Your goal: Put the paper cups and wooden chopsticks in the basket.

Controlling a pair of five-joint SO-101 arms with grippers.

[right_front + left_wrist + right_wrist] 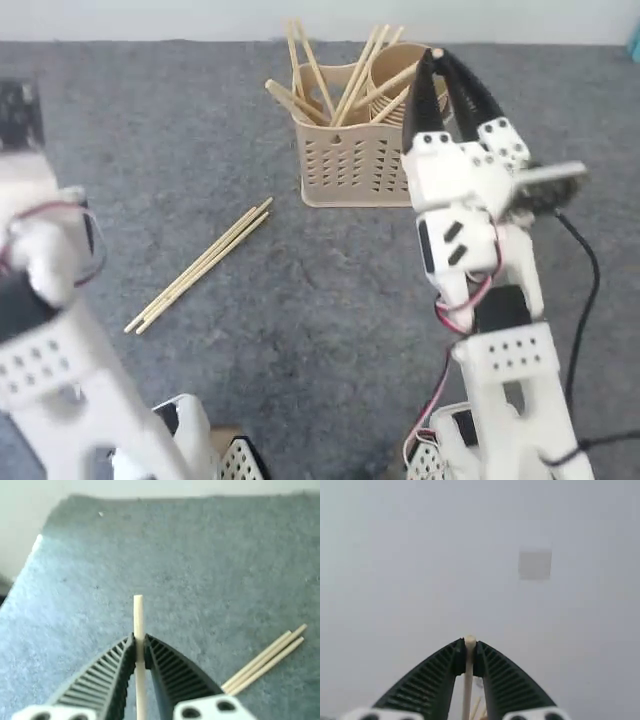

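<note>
Right gripper [469, 647], clamped on a chopstick [467, 690], hangs over the basket [350, 165] at upper centre; release looks due. Left gripper [139, 641] pinches a second chopstick [138, 612], which I judge must go there next.

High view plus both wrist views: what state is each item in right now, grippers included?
basket: upright, partly filled.
paper cup: inside the basket.
basket chopsticks: standing in the basket.
loose chopsticks: lying flat on the carpet, outside the basket.
left gripper: shut on the left chopstick.
right gripper: shut on the right chopstick, by the basket's rim.
</note>
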